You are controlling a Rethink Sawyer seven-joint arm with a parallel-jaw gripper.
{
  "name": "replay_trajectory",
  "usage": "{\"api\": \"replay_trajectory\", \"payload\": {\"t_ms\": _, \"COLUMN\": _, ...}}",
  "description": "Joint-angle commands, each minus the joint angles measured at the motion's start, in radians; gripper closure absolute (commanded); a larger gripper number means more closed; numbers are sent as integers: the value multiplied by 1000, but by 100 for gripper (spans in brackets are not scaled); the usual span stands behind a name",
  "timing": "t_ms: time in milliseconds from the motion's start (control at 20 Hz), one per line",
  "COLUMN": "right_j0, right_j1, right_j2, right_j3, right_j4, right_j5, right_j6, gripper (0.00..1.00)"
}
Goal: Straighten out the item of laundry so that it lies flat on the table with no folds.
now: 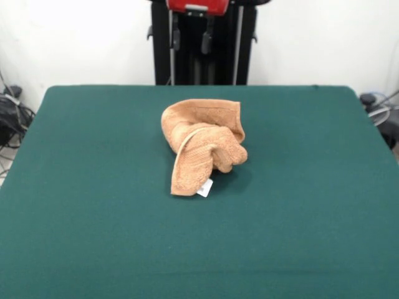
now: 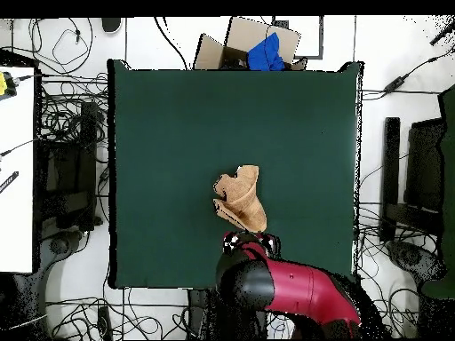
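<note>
green table (image 1: 81,205), crumpled orange towel (image 1: 202,146) mid-table, white tag (image 1: 205,187) showing — tool (image 2: 250,241) state unclear

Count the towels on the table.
1. A single crumpled orange-tan towel sits near the centre of the green table, its white tag at the corner nearest the front camera. Nothing else lies on the felt; folds could hide nothing bigger than the tag.

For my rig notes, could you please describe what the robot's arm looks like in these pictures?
In the overhead view the arm is a thick, rounded crimson shell ending in a glossy black, dome-shaped joint. The front view shows only the black pedestal with a red housing and, below it, the gripper's two dark fingers in front. The hand can be made out in the overhead view, just below the towel.
</note>
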Motion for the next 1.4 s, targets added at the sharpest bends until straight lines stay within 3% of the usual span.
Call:
{"api": "replay_trajectory", "payload": {"t_ms": 50, "right_j0": -12, "right_j1": -4, "right_j2": 12, "right_j3": -6, "right_j4": 10, "right_j5": 163, "right_j6": 64, "gripper": 0}}
{"api": "replay_trajectory", "payload": {"t_ms": 600, "right_j0": -82, "right_j1": -25, "right_j2": 58, "right_j3": 26, "right_j4": 7, "right_j5": 200, "right_j6": 20, "gripper": 0}}
{"api": "replay_trajectory", "payload": {"t_ms": 1100, "right_j0": -91, "right_j1": 100, "right_j2": 33, "right_j3": -5, "right_j4": -92, "right_j5": 108, "right_j6": 34, "gripper": 0}}
{"api": "replay_trajectory", "payload": {"t_ms": 1400, "right_j0": -185, "right_j1": 165, "right_j2": 134, "right_j3": -5, "right_j4": -110, "right_j5": 80, "right_j6": -38, "gripper": 0}}
